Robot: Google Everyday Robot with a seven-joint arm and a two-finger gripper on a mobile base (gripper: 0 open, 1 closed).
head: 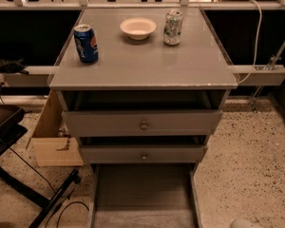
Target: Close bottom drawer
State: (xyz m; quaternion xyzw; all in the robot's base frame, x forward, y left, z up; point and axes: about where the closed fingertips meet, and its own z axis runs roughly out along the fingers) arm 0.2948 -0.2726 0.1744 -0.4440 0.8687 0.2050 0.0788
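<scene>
The grey cabinet has its bottom drawer pulled far out. Its long plain grey tray runs to the lower edge of the camera view, and its front and knob are cut off below. The two wider drawers above, each with a small round knob, stand slightly ajar. My gripper is out of view. Only a pale rounded part of my arm shows at the bottom right corner, to the right of the tray.
On the cabinet top stand a blue soda can, a white bowl and a silver-green can. A cardboard box sits on the floor to the left, beside a dark chair base and cables. Speckled floor lies to the right.
</scene>
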